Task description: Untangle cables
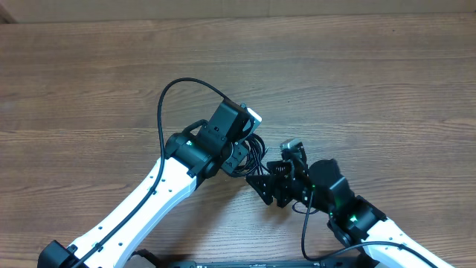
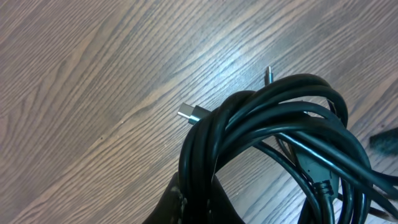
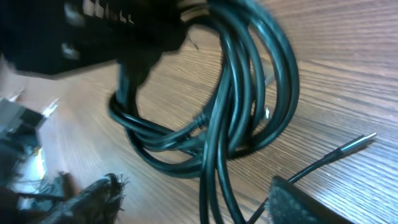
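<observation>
- Left end effector: reaches to the middle of the table and, judging by its wrist view, is closed on the cables, whose strands run into its dark pad at the bottom edge.
- Right end effector: spread wide, well above the table just beside the left one. A couple of strands pass between its two fuzzy pads, but it grips nothing.
- Table: brown wood grain, bare apart from the arms and the bundle.
- Cables: thin black cords looped together in one coil at the table's centre, between the two end effectors.
- Plugs: a flat silver tip and a thin pin tip poke out of the coil; another pin tip sticks out in the air to one side.
- Progress: I judge this an early stage. Only a loop of cord is apart from the coil, so nearly all the separating is left to do.
- Containers: none in view.
</observation>
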You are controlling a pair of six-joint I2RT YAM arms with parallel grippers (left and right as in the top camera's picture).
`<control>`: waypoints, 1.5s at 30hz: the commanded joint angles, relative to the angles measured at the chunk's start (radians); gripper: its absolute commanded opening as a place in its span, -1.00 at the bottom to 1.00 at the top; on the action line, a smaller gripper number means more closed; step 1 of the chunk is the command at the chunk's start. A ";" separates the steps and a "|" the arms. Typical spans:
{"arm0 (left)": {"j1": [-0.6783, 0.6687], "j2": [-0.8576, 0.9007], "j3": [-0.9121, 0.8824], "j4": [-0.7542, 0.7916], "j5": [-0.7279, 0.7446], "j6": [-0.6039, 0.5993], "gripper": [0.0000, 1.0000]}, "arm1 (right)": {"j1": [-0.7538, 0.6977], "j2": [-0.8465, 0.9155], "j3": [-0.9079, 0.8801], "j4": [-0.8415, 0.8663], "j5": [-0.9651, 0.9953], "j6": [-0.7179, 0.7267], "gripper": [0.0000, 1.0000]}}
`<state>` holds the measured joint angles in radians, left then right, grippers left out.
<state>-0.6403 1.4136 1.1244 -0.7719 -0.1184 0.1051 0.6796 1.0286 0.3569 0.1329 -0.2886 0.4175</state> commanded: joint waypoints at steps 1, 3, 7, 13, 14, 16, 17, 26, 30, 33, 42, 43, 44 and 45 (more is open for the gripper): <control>-0.002 -0.020 0.004 0.022 0.072 -0.053 -0.92 | 0.028 0.039 0.005 -0.009 0.121 -0.006 0.19; -0.002 -0.021 0.004 0.028 0.108 -0.053 -0.92 | 0.028 0.043 0.005 -0.001 0.120 -0.003 0.02; 0.003 -0.021 0.005 0.063 0.108 -0.109 -0.92 | 0.028 0.043 0.005 0.000 0.114 0.010 -0.60; 0.016 -0.021 0.004 0.087 -0.031 -0.187 -0.92 | 0.028 0.037 0.005 -0.003 0.018 0.110 -0.92; 0.016 -0.021 0.004 0.084 -0.057 -0.197 -0.92 | 0.028 0.033 0.005 0.000 -0.014 0.125 -0.92; 0.017 -0.021 0.004 0.081 -0.076 -0.199 -0.92 | 0.028 0.024 0.005 0.001 -0.085 0.145 -0.92; 0.018 -0.021 0.004 0.081 -0.075 -0.199 -0.91 | 0.028 0.018 0.005 0.001 -0.121 0.164 -0.92; 0.018 0.002 0.004 0.058 -0.065 -0.198 -0.92 | 0.026 0.000 0.005 0.095 -0.309 0.440 -0.92; 0.018 0.011 0.003 0.065 -0.116 -0.200 -0.92 | 0.026 0.000 0.005 0.082 -0.328 0.534 -0.92; 0.019 0.011 0.003 0.069 -0.324 -0.332 -0.91 | 0.026 0.000 0.005 -0.012 -0.318 0.555 -0.92; 0.017 0.013 0.003 0.062 -0.318 -0.454 -0.92 | 0.026 0.000 0.005 0.114 -0.335 0.654 -0.92; 0.017 0.013 0.003 0.063 -0.294 -0.454 -0.92 | 0.026 0.000 0.005 0.130 -0.330 0.684 -0.92; 0.017 0.013 0.003 0.063 -0.271 -0.454 -0.92 | 0.026 0.000 0.005 0.135 -0.309 0.732 -0.92; 0.017 0.013 0.003 0.063 -0.248 -0.454 -0.92 | 0.026 0.000 0.005 0.131 -0.278 0.788 -0.92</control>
<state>-0.6662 1.4216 1.1057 -0.7395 -0.2436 -0.2623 0.6830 1.0462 0.3649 0.2600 -0.4915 1.0546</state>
